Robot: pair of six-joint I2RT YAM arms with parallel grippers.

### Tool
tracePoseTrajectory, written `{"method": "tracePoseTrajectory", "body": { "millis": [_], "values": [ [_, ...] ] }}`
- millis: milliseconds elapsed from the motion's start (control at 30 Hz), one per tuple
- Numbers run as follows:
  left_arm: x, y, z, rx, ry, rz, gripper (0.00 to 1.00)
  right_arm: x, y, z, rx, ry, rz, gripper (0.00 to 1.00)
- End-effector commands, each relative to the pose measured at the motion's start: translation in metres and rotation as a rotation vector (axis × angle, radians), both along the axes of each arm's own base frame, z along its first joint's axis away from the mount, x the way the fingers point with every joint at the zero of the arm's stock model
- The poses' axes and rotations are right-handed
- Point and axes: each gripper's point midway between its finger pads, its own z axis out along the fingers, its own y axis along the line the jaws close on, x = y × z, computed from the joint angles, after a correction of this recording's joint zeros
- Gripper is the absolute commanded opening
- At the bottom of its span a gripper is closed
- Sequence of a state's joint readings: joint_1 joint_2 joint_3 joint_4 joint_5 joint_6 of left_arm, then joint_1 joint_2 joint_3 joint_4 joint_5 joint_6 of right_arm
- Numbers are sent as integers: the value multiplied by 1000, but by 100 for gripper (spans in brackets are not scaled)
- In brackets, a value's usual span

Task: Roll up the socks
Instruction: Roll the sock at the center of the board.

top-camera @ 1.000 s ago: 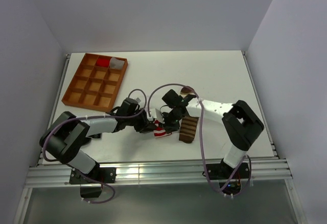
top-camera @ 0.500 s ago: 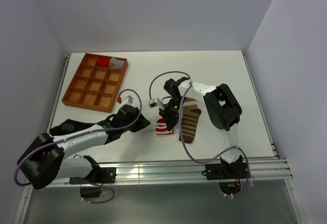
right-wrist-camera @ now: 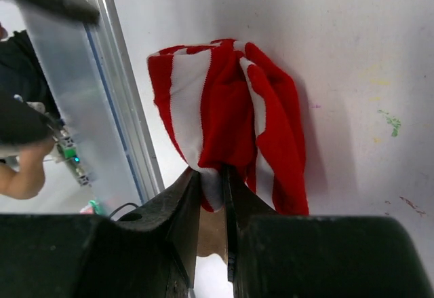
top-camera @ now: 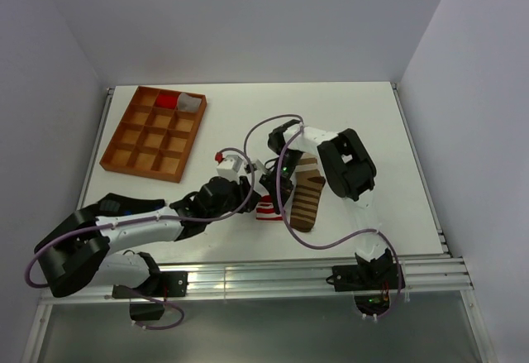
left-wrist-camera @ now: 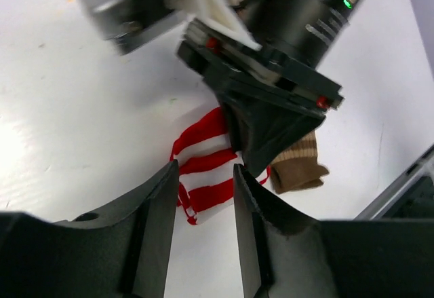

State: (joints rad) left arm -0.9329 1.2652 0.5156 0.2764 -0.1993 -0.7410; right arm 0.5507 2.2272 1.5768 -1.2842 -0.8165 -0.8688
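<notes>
The red-and-white sock [top-camera: 265, 209] lies bunched near the table's front middle. My right gripper [top-camera: 274, 195] points down onto it and is shut on a fold of it, as the right wrist view shows: the gripper [right-wrist-camera: 210, 184] pinches the sock [right-wrist-camera: 227, 101]. The dark-brown-and-tan sock [top-camera: 306, 198] lies flat just right of it. My left gripper [top-camera: 248, 199] is open and empty just left of the red-and-white sock. In the left wrist view the gripper [left-wrist-camera: 203, 170] frames the sock [left-wrist-camera: 203, 179], with the brown sock [left-wrist-camera: 296, 170] behind the right gripper.
An orange compartment tray [top-camera: 124, 145] stands at the back left, with a red item [top-camera: 168, 99] and a pale item [top-camera: 192, 102] in its far cells. The metal rail [top-camera: 248, 278] runs along the table's front edge.
My left gripper has risen a little, still beside the red-and-white sock. My right gripper stays on that sock and has shifted only slightly.
</notes>
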Motion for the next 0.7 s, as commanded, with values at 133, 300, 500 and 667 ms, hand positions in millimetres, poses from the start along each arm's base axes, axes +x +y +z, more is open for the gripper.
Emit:
{"method": "tracePoseTrajectory", "body": {
  "millis": [133,300,500,667],
  "values": [
    [-5,-50,9,-4,-108,-285,43,14,-17,-24,-104,-47,29,18],
    [-10,-60,1,-19,-95,-347,44,18,-20,-25,-119,-59,10,18],
    [-18,-67,-12,-34,-47,-419,43,20,-23,-32,-142,-74,-6,18],
    [-18,-60,-32,4,-7,-406,42,22,-26,-34,-152,-93,-7,18]
  ]
}}
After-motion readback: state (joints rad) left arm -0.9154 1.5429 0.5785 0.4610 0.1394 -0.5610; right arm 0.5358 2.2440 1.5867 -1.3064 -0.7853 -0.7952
